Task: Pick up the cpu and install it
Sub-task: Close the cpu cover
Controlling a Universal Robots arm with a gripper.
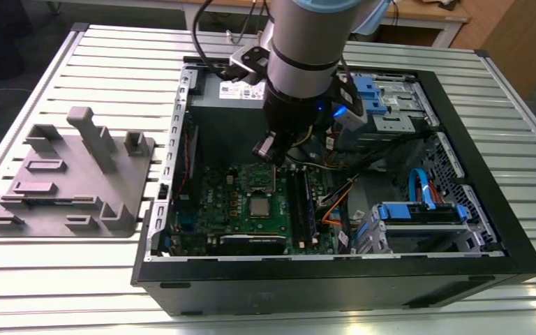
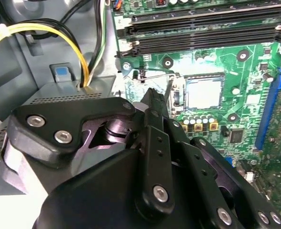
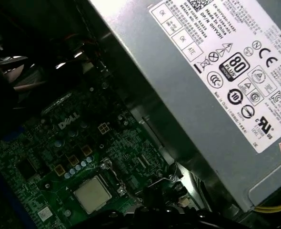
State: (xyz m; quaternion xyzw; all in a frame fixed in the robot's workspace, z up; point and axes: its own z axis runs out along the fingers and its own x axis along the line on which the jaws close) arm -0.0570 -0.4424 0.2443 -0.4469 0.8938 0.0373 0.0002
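cpu (image 2: pixel 203 93) on mobo (image 2: pixel 221 61); near tool (image 2: pixel 152 95), apart

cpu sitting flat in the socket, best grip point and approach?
Probably two opposite edges of the cpu, coming straight down from above. It lies flat, metal top up, inside the socket frame on the motherboard, so a sideways approach is blocked and the broad top face gives nothing to pinch. The frame sits close around the edges, so clearance looks tight.
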